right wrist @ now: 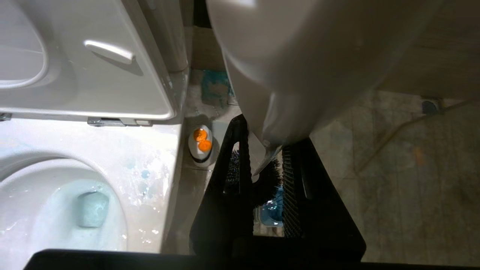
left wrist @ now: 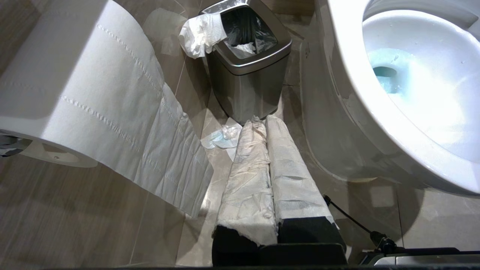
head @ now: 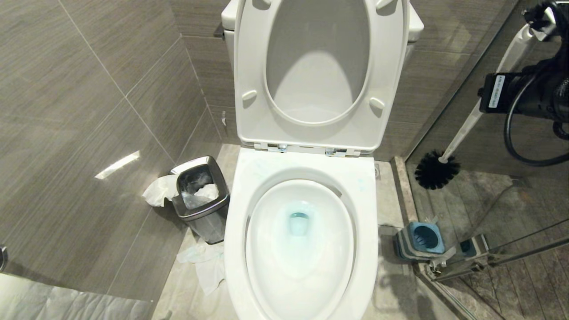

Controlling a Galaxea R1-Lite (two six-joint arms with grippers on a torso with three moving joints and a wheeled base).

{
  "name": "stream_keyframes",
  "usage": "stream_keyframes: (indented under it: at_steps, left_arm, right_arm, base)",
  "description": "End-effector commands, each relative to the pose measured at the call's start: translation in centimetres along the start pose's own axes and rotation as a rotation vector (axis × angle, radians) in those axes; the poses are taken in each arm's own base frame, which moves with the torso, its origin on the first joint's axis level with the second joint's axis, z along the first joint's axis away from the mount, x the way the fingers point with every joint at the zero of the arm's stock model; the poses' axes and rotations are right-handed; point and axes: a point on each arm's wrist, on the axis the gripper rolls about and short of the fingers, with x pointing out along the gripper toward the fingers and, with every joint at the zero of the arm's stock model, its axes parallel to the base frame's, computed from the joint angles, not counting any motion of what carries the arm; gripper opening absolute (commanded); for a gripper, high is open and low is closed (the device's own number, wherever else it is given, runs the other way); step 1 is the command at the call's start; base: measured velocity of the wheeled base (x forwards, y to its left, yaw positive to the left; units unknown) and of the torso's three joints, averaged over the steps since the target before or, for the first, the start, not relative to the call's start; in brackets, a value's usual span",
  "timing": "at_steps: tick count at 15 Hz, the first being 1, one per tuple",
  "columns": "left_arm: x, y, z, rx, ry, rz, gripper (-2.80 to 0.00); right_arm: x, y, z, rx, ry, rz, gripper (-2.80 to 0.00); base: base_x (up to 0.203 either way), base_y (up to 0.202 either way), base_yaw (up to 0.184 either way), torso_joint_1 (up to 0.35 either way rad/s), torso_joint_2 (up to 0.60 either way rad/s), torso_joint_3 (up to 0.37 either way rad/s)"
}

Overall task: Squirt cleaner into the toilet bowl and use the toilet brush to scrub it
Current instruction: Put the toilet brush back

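Paper-wrapped left jaws (left wrist: 268, 150), pressed together and holding nothing, fill our near view; beyond their tips stands a steel waste bin (left wrist: 247, 71) with tissue spilling over its rim, and a toilet-paper roll (left wrist: 75, 86) hangs beside them, cut off at the frame edge. We find our right jaws (right wrist: 264, 180) clamped on the white handle of the toilet brush (head: 438, 171), whose upper end blurs across the right wrist view and hides the wall behind. Below the dark bristles sits the blue holder (head: 422, 240) on the grey tiled floor (head: 511, 266). Beside these jaws the toilet bowl (head: 302, 249) lies open, seat raised, cleaner (head: 298, 222) tinting its water pale blue.
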Motion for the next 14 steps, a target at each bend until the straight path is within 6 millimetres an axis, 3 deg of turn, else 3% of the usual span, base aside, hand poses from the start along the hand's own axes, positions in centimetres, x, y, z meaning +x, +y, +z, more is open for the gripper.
stream_keyframes:
  at_steps: [1,4,10,14]
  left_arm:
    - [0.0,0.0,-0.1,0.0,0.003,-0.001,-2.8]
    - [0.0,0.0,-0.1,0.0,0.003,-0.001,-2.8]
    - [0.0,0.0,-0.1,0.0,0.003,0.0,-2.8]
    - [0.0,0.0,-0.1,0.0,0.003,0.0,-2.8]
  right_arm:
    - [-0.3,-1.2,-0.7,0.008,0.005,-0.01,-2.8]
    - [0.7,-3.4,-2.1,0.034,-0.011,-0.041,-2.8]
    - [0.9,-6.6,-5.7,0.052,0.034,-0.014,-2.8]
    - [1.1,-7.4,-6.9,0.055,0.06,-0.013,-2.8]
  base:
    - [0.0,0.0,0.0,0.0,0.0,0.0]
    - [0.0,0.0,0.0,0.0,0.0,0.0]
    - [0.0,0.0,0.0,0.0,0.0,0.0]
    - [0.0,0.0,0.0,0.0,0.0,0.0]
